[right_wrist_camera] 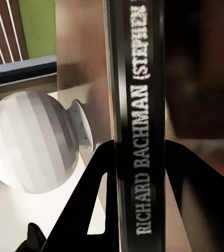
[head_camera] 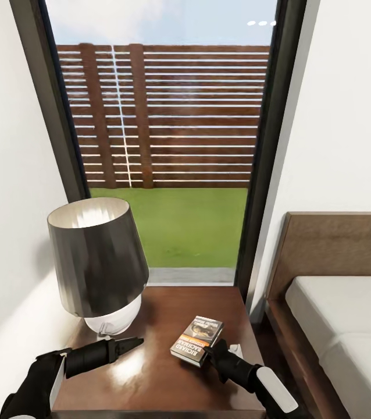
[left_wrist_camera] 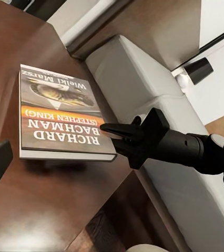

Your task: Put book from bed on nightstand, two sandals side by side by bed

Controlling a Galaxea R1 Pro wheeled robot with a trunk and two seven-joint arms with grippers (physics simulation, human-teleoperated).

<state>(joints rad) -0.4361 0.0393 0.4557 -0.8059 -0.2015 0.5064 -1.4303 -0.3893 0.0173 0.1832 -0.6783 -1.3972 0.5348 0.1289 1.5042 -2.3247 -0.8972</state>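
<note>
Head view: the book [head_camera: 198, 340] lies on the nightstand [head_camera: 150, 378] beside the lamp [head_camera: 97, 263], just left of the bed [head_camera: 348, 326]; the right gripper [head_camera: 213, 353] grips its near edge, and the left gripper [head_camera: 132, 343] hangs apart over the wood, fingers spread wide, holding nothing. Left wrist view: book [left_wrist_camera: 59, 113] looks slightly raised at the held edge, so lower until it sits flat before opening. Right wrist view: fingers [right_wrist_camera: 85, 210] pinch the spine [right_wrist_camera: 141, 131] on both sides; release straight, without dragging the book toward the nightstand's edge.
</note>
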